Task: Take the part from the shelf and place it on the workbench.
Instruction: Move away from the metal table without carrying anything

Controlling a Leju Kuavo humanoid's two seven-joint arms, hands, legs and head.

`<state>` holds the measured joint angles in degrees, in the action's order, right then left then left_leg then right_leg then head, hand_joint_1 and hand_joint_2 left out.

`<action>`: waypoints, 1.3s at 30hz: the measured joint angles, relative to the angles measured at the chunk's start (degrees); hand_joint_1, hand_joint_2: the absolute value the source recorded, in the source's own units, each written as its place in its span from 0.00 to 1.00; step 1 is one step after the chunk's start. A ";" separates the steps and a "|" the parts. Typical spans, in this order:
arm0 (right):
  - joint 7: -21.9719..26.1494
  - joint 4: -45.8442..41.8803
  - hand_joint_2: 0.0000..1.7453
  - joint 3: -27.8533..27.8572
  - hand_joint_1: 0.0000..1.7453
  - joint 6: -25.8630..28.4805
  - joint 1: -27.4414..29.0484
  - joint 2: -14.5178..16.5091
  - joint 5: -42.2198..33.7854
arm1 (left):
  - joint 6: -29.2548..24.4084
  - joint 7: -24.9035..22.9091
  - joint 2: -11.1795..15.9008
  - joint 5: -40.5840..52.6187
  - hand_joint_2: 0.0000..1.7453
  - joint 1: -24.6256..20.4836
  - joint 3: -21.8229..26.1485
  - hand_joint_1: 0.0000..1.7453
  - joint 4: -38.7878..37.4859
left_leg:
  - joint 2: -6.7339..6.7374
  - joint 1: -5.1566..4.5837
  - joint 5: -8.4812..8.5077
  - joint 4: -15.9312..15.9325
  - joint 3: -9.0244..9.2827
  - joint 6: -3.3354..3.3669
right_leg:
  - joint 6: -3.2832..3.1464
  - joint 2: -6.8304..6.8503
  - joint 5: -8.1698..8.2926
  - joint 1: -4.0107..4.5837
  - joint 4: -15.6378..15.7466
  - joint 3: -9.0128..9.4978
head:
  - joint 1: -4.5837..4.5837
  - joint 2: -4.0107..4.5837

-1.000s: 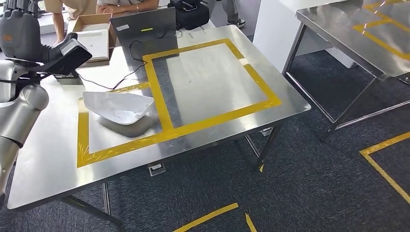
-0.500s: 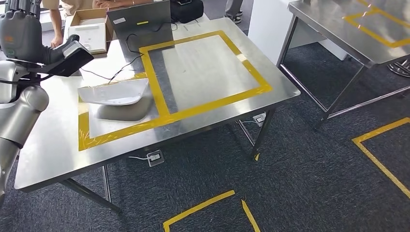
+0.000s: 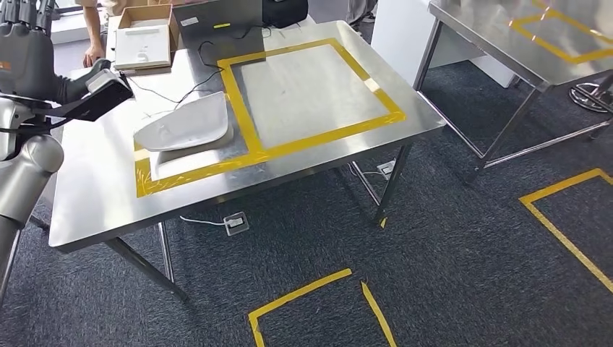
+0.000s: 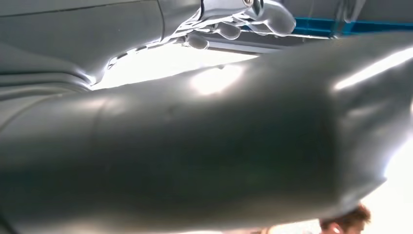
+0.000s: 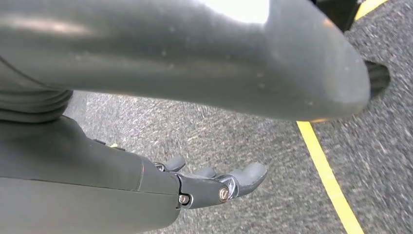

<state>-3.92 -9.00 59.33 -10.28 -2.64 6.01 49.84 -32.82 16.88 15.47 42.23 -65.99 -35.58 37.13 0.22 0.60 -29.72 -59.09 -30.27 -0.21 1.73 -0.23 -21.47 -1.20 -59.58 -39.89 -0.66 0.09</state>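
1 part [image 3: 183, 124] lies on taped workbench [image 3: 318, 94].

Standing on dark grey carpet [image 3: 448, 246] marked with yellow tape [image 3: 571, 231], a second steel table [image 3: 506, 36] catching glare.

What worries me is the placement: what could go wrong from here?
1. The pale curved shell part lies right beside the yellow tape line on the steel workbench; a nudge might push it across.
2. The raised left hand hangs near a thin black cable that runs close to the part; a sweep could snag it.
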 joint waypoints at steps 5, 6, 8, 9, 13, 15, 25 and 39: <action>-0.39 0.04 0.00 0.11 0.00 0.45 0.13 0.11 -0.11 | -0.49 0.10 0.57 -0.01 0.00 0.30 -0.01 0.00 -1.09 | 0.17 -0.25 3.57 -0.09 -3.95 1.33 | 0.37 0.05 -10.72 0.19 -14.96 -3.83 | -0.01 0.00; -0.43 0.04 0.00 0.16 0.00 0.50 0.13 0.11 -0.13 | -0.62 0.10 0.69 -0.02 0.00 0.48 -0.01 0.00 -1.38 | 0.15 -0.41 4.22 -0.17 -4.86 1.35 | 0.19 0.05 -10.01 0.34 -16.08 -3.24 | -0.01 0.00; -0.42 0.04 0.00 0.32 0.00 0.52 0.12 0.11 -0.14 | -0.80 0.09 0.97 -0.02 0.00 0.74 -0.01 0.00 -1.85 | 0.10 -0.67 5.24 -0.30 -6.29 1.30 | -0.43 0.05 -7.28 0.65 -13.78 -0.19 | -0.02 0.00; -0.38 0.04 0.00 0.39 0.00 0.52 0.10 0.10 -0.14 | -0.84 0.05 1.11 -0.02 0.00 0.79 -0.01 0.00 -2.03 | 0.08 -0.76 5.67 -0.37 -6.82 1.25 | -0.84 0.04 -6.36 0.87 -11.08 2.07 | -0.02 0.00; 0.19 0.03 0.00 0.51 0.00 0.44 -0.09 -0.17 -0.14 | -2.01 -0.18 2.61 -1.06 0.00 1.24 0.07 0.00 -2.75 | 0.44 -0.93 7.32 -0.27 -7.73 0.34 | -2.53 0.08 -8.51 1.80 -0.11 9.43 | -0.01 0.00; 0.47 0.05 0.00 0.62 0.00 0.31 0.02 -0.20 -0.14 | -3.37 0.27 4.19 -2.51 0.00 2.46 0.43 0.00 -3.03 | 0.77 -0.92 7.99 0.00 -7.66 -0.37 | -2.94 0.04 -7.54 1.71 0.69 9.11 | -0.09 0.00; 0.54 0.08 0.00 1.00 0.00 0.14 0.42 -0.36 -0.14 | -4.80 1.68 8.76 -4.50 0.00 7.31 1.56 0.00 -3.57 | -0.07 0.74 0.74 -10.08 -4.84 -3.46 | -3.06 0.78 -0.55 0.41 0.68 0.88 | 0.20 0.00; 0.48 0.10 0.00 1.05 0.00 0.09 0.57 -0.48 -0.13 | -4.56 1.15 9.26 -4.97 0.00 8.02 1.91 0.00 -3.45 | 0.09 0.12 5.06 -0.01 -5.88 0.47 | -0.20 0.34 -7.81 0.44 -14.71 -1.27 | 0.27 0.00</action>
<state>-3.45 -8.90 60.39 -10.19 -2.08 5.53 49.72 -37.38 18.03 24.73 37.26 -57.97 -33.67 33.69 0.31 0.72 -24.66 -59.10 -36.15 0.25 1.53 0.11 -29.28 -0.76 -74.30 -41.15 -0.39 0.09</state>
